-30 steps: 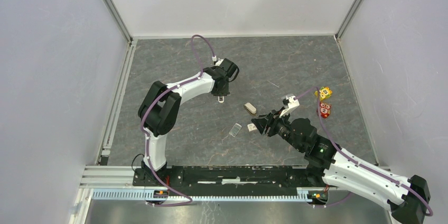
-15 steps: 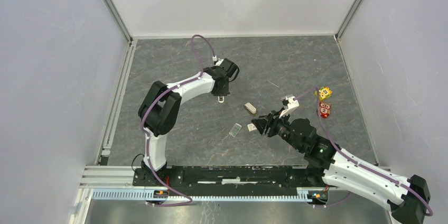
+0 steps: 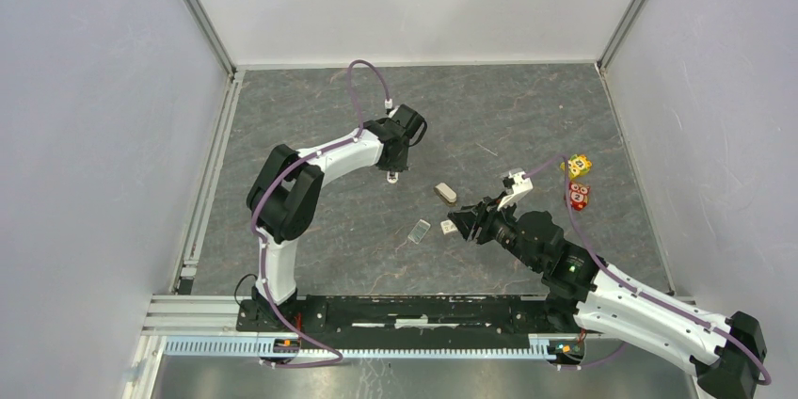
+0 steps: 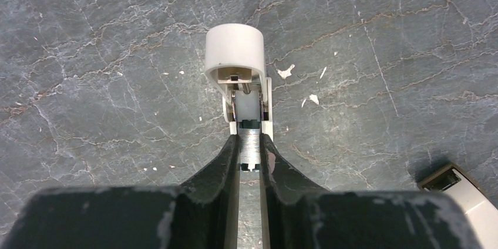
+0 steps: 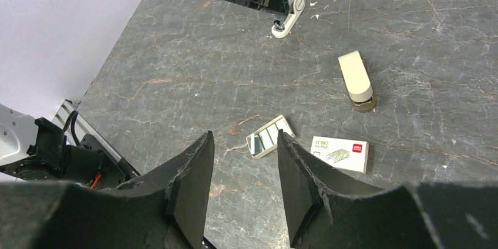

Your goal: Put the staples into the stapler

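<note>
Clamped narrow with the left gripper (image 4: 250,143) on the tail of a white channel (image 4: 235,49), with a silver ribbed strip, most likely the staples (image 4: 251,150), pinched between the fingers and seated in that channel. Long axis of channel and strip straight out ahead of the claw, rounded cap farthest away, just above or touching the table (image 4: 88,84); cannot tell which. Judged to be a white stapler standing open, with the staples being laid in it; the beige body is a separate, closed stapler. Lying flat mid-table between the two arms, that body: down and to the right of the left claw in its wrist view, only a corner in sight, apart from the channel; long axis on a diagonal in the top view, not in line with the channel. Parted about halfway and holding nothing, the right gripper (image 5: 244,137), hovering over a clear tray (image 5: 269,137) with more strips in it, beside a whitish box (image 5: 340,154) with a red mark. Somewhat nearer to the beige stapler than the left claw, though both near. For the next move, likely: let go of the staples in the open white stapler; or steady that stapler with the free right claw first. Risk of the thin strip slipping out under so slight a pinch.
</note>
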